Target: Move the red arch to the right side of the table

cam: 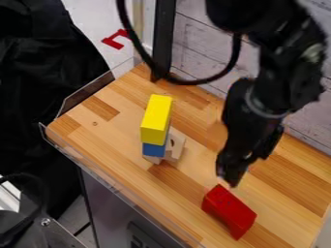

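Fingers [234,167], how wide I can't tell, hang near the blocky red arch [229,211] on striped wood [169,183].

The robot arm [281,72] is black from its upper part down, built of thick, rounded segments that narrow and bulge at the joints. A bulky, dark rounded housing [233,17] forms the upper left of it. A thick, smooth black cable [188,82] hangs in a wide U-shaped loop beside the arm, one side rising near that housing. Around the wrist runs a curved, dull grey band [260,111], paler than the black about it. Small pale glints dot the outer edge of the forearm. The black end effector [231,175] has an angular, uneven outline; its finer details are blurred.
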Available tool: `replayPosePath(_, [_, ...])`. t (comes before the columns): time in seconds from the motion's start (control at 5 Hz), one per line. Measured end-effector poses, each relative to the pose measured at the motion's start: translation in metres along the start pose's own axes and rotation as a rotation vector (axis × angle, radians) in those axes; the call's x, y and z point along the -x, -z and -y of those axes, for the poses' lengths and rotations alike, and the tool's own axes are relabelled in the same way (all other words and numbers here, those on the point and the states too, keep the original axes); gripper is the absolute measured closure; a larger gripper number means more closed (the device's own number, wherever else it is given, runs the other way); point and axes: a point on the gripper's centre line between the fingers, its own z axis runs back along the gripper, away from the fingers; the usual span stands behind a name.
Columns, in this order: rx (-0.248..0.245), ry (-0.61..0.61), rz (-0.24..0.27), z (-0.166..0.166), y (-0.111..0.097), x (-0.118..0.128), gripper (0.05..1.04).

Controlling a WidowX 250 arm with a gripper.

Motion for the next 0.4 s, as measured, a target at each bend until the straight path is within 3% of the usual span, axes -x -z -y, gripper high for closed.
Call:
replayPosePath(0.2, [-0.001, 0.247, 0.036, 0.003, -0.032, -0.006, 0.083])
replayPosePath(0.4, [-0.07, 0.541, 0.078, 0.001, -0.047, -0.016, 0.083])
